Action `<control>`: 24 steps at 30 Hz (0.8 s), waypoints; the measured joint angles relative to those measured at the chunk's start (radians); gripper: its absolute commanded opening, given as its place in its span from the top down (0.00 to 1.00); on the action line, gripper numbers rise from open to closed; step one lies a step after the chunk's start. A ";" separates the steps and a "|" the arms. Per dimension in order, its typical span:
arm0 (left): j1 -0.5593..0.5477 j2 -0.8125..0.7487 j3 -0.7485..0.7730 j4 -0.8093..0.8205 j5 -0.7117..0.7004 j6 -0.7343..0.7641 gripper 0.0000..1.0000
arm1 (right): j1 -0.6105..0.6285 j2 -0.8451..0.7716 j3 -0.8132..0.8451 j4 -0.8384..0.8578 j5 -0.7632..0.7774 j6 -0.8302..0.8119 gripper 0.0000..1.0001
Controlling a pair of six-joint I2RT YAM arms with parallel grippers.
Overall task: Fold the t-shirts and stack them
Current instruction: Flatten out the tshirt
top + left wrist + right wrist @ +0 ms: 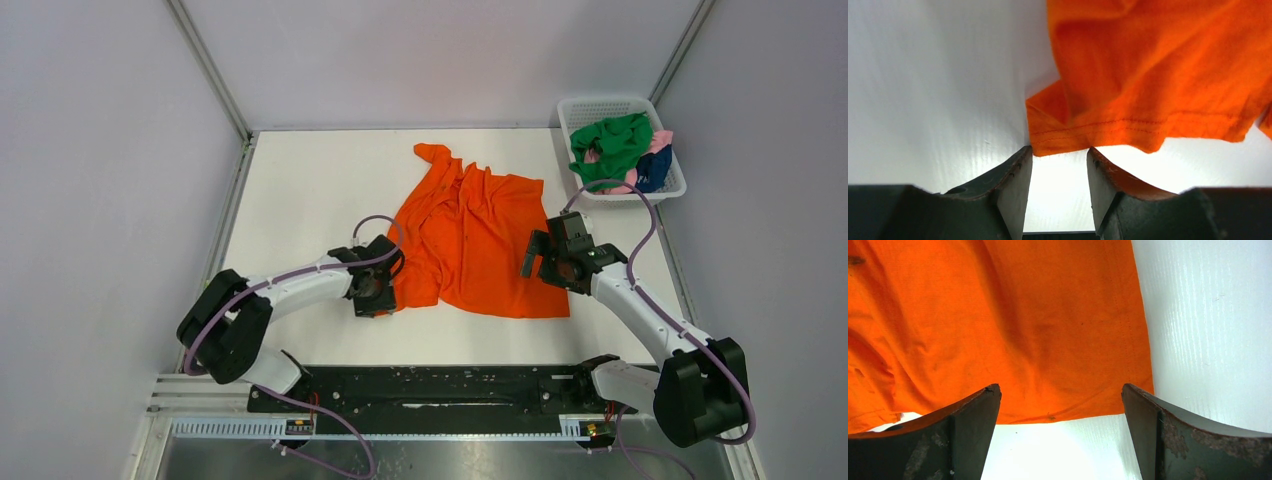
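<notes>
- The left tool (1059, 154) stood partly open with a narrow gap between its fingers. It held nothing, and the stitched hem corner of the orange t-shirt (1148, 75) lay right at its fingertips, touching or nearly so.
- The right tool (1060, 389) was spread wide and empty. The shirt's hem ran across just ahead of its fingers, with the cloth's side edge ahead of the right-hand finger and bare desk (1208, 315) beyond that.
- The left arm reached low from its base, forearm almost flat over the desk, wrist aimed at the shirt's nearest left corner.
- The right arm rose from its base and bent inward, its wrist tipped down over the shirt's right edge, near the nearest right corner.
- Ahead of both tools the orange shirt lay opened out but rumpled, one sleeve bunched at the far end. No fold showed in it.
- Far ahead and to the right of the right tool, a white basket (575, 110) held the green t-shirt (612, 145), the pink t-shirt (662, 137) and the navy t-shirt (655, 168) in a heap.
- I judged the task barely begun: nothing was folded and no stack existed. Gripping the two near corners looked like the step in hand, with the basket shirts all left to do.
</notes>
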 measured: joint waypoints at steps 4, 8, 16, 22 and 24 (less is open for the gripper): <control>-0.047 -0.010 -0.008 0.002 -0.006 -0.050 0.53 | 0.000 0.003 0.000 0.000 0.000 0.000 0.00; -0.049 -0.007 -0.002 -0.001 -0.032 -0.078 0.42 | 0.000 0.005 0.000 0.000 0.000 0.000 0.01; -0.048 0.024 0.024 -0.021 -0.103 -0.091 0.42 | 0.000 0.005 0.000 0.000 0.008 0.000 0.00; -0.046 0.054 0.047 -0.010 -0.108 -0.089 0.55 | 0.000 0.009 0.000 0.000 0.011 0.000 0.01; -0.045 0.069 0.060 0.003 -0.106 -0.087 0.62 | 0.000 0.012 0.000 0.000 0.011 0.000 0.00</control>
